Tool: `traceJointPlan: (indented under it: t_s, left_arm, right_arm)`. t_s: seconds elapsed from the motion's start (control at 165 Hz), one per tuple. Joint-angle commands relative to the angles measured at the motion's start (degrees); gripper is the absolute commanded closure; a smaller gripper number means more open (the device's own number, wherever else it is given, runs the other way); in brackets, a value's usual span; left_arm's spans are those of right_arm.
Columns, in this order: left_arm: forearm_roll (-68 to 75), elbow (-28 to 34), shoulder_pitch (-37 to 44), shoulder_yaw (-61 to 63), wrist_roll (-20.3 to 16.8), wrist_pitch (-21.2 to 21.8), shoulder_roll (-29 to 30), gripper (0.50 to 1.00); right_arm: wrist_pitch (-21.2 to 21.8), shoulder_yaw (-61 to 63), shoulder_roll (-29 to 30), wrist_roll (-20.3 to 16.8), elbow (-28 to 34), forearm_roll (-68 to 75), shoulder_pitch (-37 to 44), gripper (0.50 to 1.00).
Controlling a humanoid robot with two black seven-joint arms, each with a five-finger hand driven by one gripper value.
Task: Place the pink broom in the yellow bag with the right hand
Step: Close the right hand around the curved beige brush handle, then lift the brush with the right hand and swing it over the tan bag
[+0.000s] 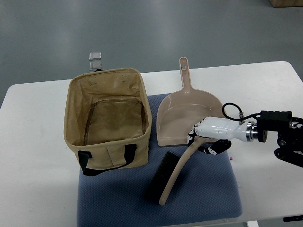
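The pink broom (173, 176) was seen lying on a blue mat (208, 194) on the white tabletop (33, 156). Its dark bristles (158, 179) were turned to the left, and its long curved handle (187, 153) ran up and to the right. The right hand (204, 135) was reached in from the right side, and its fingers (195, 130) were wrapped around the far end of the handle. The broom was gripped there but was not yet lifted, as far as could be told. The near end was still down on the mat.

The yellow bag (108, 118) was stood open to the left of the broom, with its near edge on the mat. Nothing could be seen inside it. A pink dustpan (187, 113) was laid just behind the hand, between the bag and the arm. The left hand was not seen at all.

A few things could go wrong from here. The broom was held only at one end, so the heavy bristle end might swing down or twist in the fingers when it is lifted. It might even slip out. The dustpan was very close to the hand, so it might be bumped and pushed along. The bag looked soft, so its wall might be pressed in or tipped over if the broom is knocked against the rim. The broom was long, so it might not be fitted in flat.
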Motion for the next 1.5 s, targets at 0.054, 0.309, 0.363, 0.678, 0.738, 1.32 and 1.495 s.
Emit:
traceJointPlan:
  t_s: [0.054,0.309,0.363,0.678,0.738,1.32,1.495]
  left_arm:
    - [0.00,0.00,0.01,0.00,0.00,0.00,0.00,0.500]
    - [0.00,0.00,0.01,0.00,0.00,0.00,0.00,0.500]
    - [0.00,0.00,0.01,0.00,0.00,0.00,0.00,0.500]
    - [0.00,0.00,0.01,0.00,0.00,0.00,0.00,0.500]
    - [0.00,0.00,0.01,0.00,0.00,0.00,0.00,0.500]
    - [0.00,0.00,0.01,0.00,0.00,0.00,0.00,0.500]
    - [0.00,0.00,0.01,0.00,0.00,0.00,0.00,0.500]
  right_arm:
    - [-0.09,0.34,-0.10,0.08,0.00,0.27,-0.13,1.000]
    - [-0.27,1.83,-0.10,-0.10,-0.18,1.15,-0.13,1.000]
    - [-0.27,2.01,-0.10,-0.10,-0.18,1.15,-0.13,1.000]
    - [-0.53,2.18,-0.27,0.08,-0.18,1.42,-0.13,1.000]
    - [-0.62,3.50,-0.27,0.17,-0.18,1.42,-0.13,1.000]
    - [-0.71,7.28,-8.71,3.42,-0.18,15.21,0.75,1.000]
    - [0.61,11.59,-10.82,3.51,-0.26,16.44,0.75,1.000]
